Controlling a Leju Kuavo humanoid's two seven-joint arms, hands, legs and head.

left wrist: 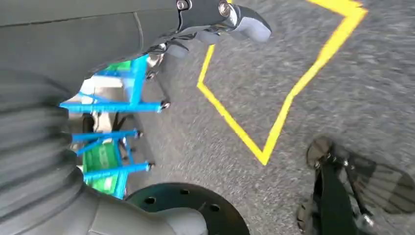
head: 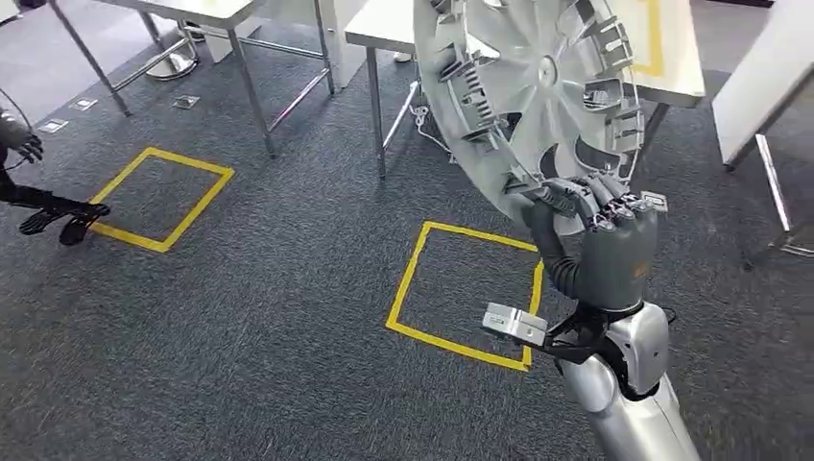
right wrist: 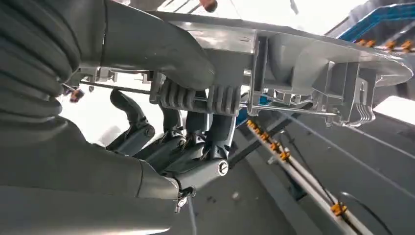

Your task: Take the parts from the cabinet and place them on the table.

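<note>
Where yellow tape squares [head: 466,293] lie: grey carpet [head: 288,288].

Head view: even, diffuse room light, soft shadows on the carpet [head: 288,317]. Left wrist view: motion-blurred. Right wrist view: background blown out white, near surfaces dim.

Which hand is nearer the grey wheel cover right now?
Right. The right hand grips the wheel cover at its lower rim; the left hand hangs low over the carpet, apart from it.
</note>
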